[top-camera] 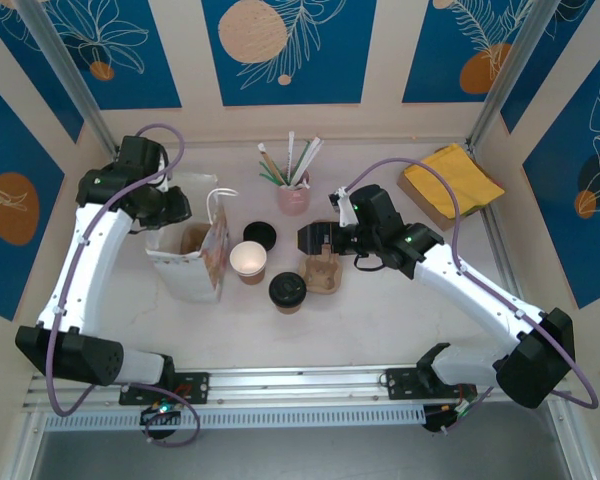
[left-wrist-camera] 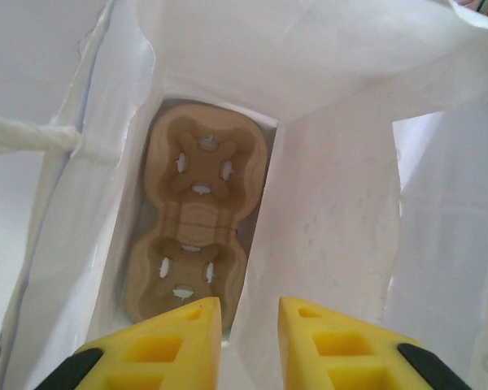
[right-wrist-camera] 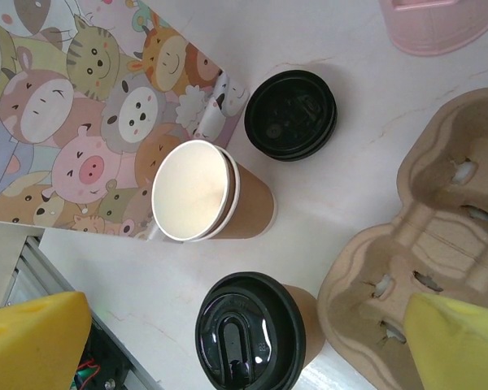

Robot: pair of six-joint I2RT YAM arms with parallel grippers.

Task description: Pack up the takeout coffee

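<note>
Poising right gripper (top-camera: 315, 240) above brown moulded-pulp cup carrier.
Gaping wide, gripping nothing; cup carrier below; sitting nearer than left arm.

Cream walls (top-camera: 388, 60) hung with deep-blue panels (top-camera: 320, 60), printed with white leaf sprigs and peach circles, enclose a pale, faintly marbled surface (top-camera: 380, 320). Silver metal posts (top-camera: 68, 75) rise at the back corners, and a ribbed aluminium rail (top-camera: 300, 382) edges the front. The lighting is bright and even.
</note>
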